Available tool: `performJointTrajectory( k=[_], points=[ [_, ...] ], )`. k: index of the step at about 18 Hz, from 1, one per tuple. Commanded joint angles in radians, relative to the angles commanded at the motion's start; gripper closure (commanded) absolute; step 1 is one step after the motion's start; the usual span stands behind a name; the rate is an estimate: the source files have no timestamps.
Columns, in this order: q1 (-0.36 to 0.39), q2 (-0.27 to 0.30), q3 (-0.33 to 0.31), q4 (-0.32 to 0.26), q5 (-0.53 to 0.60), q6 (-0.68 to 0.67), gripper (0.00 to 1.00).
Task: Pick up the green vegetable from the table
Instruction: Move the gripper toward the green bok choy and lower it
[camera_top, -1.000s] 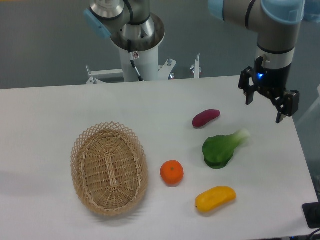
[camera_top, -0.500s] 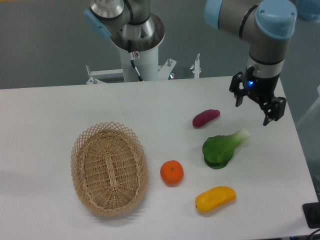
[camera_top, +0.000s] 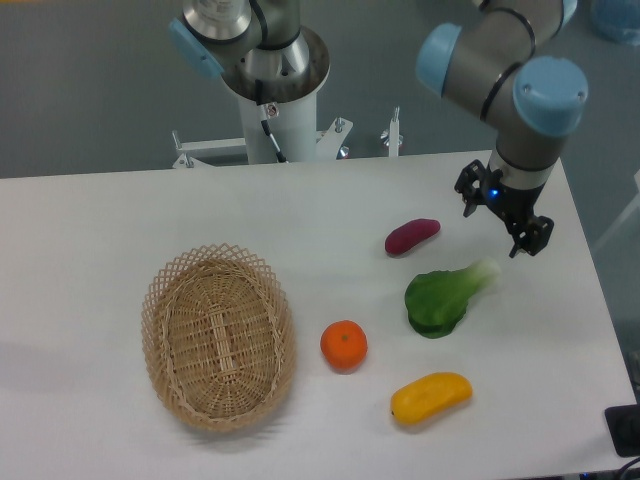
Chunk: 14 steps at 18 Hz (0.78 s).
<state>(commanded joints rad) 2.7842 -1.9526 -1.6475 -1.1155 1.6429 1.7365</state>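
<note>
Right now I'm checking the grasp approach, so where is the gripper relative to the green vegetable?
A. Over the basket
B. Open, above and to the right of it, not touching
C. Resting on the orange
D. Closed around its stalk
B: the gripper hangs open near the pale stalk end of the green vegetable, clear of it.

The arm bends down from the upper right, its claw (camera_top: 495, 222) pointing downward, fingers spread apart.

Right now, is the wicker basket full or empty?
Empty: only the basket's own woven bottom shows inside; the green vegetable lies outside it on the table.
</note>
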Motion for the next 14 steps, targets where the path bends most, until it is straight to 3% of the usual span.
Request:
performJointTrajectory(
  k=[3,6,10,14],
  points=[
    [-0.005,-0.043,-0.009,0.12,0.002,-0.008,0.0],
    [-0.005,-0.043,-0.078,0.221,0.003,-0.008,0.0],
    [-0.006,-0.042,-0.106,0.253,0.003,-0.02,0.0],
    [-0.009,-0.045,-0.144,0.331,0.003,-0.055,0.0]
  ],
)
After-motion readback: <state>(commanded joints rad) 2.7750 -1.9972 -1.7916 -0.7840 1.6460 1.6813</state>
